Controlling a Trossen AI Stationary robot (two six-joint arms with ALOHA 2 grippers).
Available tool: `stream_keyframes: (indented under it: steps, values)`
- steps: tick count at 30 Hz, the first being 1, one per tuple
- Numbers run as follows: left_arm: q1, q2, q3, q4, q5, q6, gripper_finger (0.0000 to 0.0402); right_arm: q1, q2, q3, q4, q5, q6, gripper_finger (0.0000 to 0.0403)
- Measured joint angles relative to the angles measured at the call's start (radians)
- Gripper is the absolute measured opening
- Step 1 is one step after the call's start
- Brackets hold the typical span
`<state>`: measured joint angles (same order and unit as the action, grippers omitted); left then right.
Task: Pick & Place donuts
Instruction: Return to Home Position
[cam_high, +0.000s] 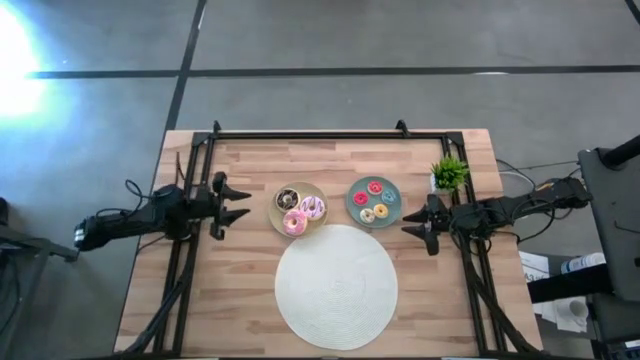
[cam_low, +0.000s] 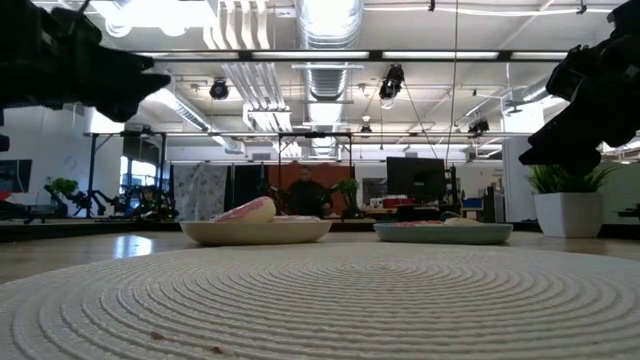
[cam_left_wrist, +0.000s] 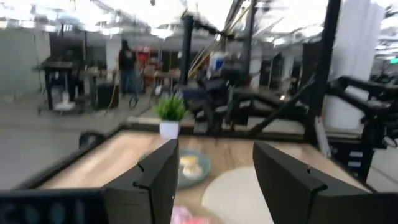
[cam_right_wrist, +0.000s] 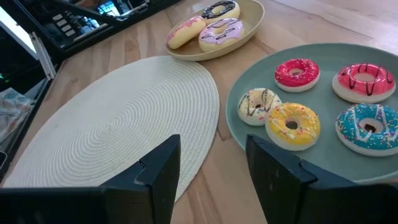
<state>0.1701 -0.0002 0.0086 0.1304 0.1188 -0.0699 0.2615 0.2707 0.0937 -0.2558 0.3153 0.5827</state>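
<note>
Our right gripper (cam_right_wrist: 212, 149) and left gripper (cam_left_wrist: 216, 152) gape empty; donuts (cam_right_wrist: 292, 124) sit plated; homing, we judge, needs only clear retreat.

The table (cam_high: 250, 300) is pale wood planking, matt, with visible grain. The round mat (cam_high: 336, 287) is off-white woven cord, ribbed in concentric rings and rough. At its one o'clock the teal plate (cam_right_wrist: 320, 158) looks smooth and matt. The beige plate (cam_right_wrist: 252, 25) at eleven o'clock looks the same. The donuts (cam_right_wrist: 308, 127) look plastic, their icing glossy.
</note>
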Motion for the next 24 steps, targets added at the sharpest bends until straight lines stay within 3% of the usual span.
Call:
stream_keyframes:
  steps: [6, 15, 24]
  values:
    - [-0.018, 0.000, 0.000, -0.097, -0.001, -0.010, 0.0181, 0.000, 0.000, 0.000, 0.000, 0.000, 0.000, 0.0173]
    - [-0.128, 0.000, -0.001, -0.104, -0.039, -0.011, 0.0181, 0.000, 0.000, 0.000, 0.000, 0.000, 0.000, 0.0173]
    - [-0.132, 0.002, -0.002, -0.103, -0.039, -0.013, 0.0181, 0.000, 0.000, 0.000, 0.000, 0.000, 0.000, 0.0173]
